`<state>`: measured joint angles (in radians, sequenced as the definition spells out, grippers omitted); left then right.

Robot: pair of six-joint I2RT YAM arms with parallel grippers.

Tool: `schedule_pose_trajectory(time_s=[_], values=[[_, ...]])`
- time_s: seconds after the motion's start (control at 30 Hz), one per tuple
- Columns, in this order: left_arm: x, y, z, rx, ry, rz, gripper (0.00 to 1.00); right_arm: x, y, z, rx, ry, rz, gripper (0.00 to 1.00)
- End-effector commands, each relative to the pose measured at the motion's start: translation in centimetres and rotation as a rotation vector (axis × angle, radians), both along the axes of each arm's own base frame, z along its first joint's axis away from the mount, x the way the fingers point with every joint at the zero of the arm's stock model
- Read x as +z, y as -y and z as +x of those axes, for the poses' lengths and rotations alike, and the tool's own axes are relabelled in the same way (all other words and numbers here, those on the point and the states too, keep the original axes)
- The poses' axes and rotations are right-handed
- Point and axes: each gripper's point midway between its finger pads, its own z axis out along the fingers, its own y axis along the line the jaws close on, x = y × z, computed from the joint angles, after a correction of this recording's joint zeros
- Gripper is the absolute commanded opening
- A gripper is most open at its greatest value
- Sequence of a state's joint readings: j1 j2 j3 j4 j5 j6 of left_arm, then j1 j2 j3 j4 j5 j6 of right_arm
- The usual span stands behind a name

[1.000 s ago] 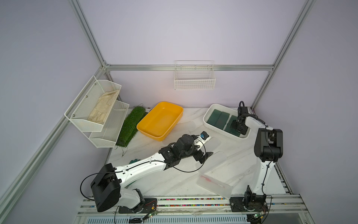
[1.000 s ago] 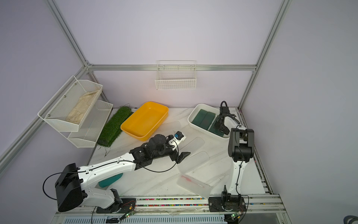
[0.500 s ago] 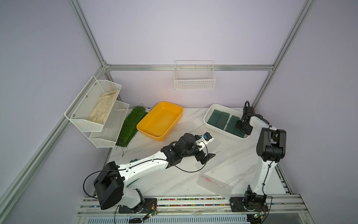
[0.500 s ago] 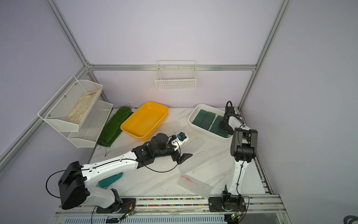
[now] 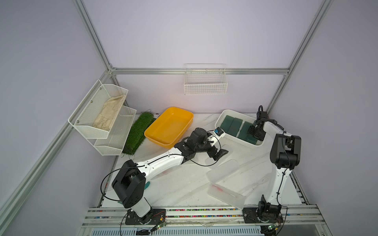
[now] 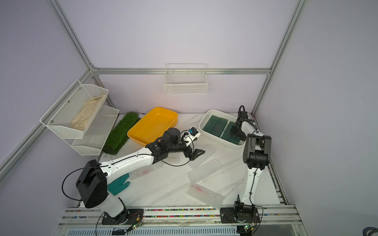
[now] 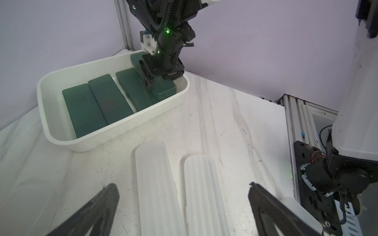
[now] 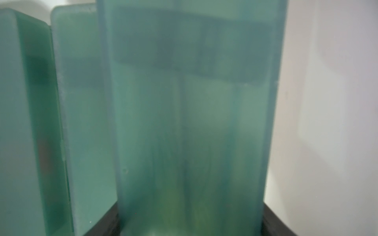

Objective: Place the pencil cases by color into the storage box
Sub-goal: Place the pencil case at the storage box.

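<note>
Four green pencil cases (image 7: 83, 106) occupy the white storage box (image 7: 114, 127).

Two slim arms of the same build. On the left arm (image 5: 161, 163): glossy white shells along the long links, boxy black housings at the joints, a thin black cable (image 5: 104, 183) looping loose, a small white-and-blue module (image 5: 218, 131) by the wrist. On the right arm (image 5: 281, 183): the same white links and black blocks, a ribbed black hose (image 7: 163, 14), green lights (image 7: 167, 31). Black bolted base plates (image 5: 141, 218) with thin red wires. On the left end effector (image 5: 221, 154): matte black, flat tapering fingers (image 7: 98, 208). On the right end effector (image 7: 152, 83): black too, under a white bracket (image 7: 148, 44).
</note>
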<state>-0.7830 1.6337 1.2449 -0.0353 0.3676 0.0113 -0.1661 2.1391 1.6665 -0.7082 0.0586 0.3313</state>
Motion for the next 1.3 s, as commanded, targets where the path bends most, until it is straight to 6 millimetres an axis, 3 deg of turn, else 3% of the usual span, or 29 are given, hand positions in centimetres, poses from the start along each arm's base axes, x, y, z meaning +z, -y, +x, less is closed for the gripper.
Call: schedule_pose_trajectory(time_s=[0.0,0.2,0.37,0.6,1.03,1.27], values=[[3.1,0.4,1.7,-0.022,0.027,-0.069,1.0,-4.1,1.2,-1.3,0.007,-0.11,-0.036,0.71],[3.1,-0.6,5.7,0.01,0.001,-0.078,1.0,-3.1,2.1,-1.1,-0.004,-0.102,-0.088,0.71],[3.1,-0.7,7.6,0.011,-0.021,-0.086,1.0,-3.1,2.1,-1.1,0.005,-0.118,-0.09,0.74],[2.7,-1.1,7.9,0.017,-0.033,-0.084,1.0,-4.2,1.7,-1.6,0.022,-0.165,-0.068,0.77],[3.2,-1.8,7.4,0.033,-0.028,-0.093,1.0,-1.2,2.7,-0.7,0.013,-0.128,-0.127,0.87],[3.5,-1.9,7.3,0.038,-0.026,-0.094,1.0,2.3,2.4,0.2,0.021,-0.042,-0.149,0.87]])
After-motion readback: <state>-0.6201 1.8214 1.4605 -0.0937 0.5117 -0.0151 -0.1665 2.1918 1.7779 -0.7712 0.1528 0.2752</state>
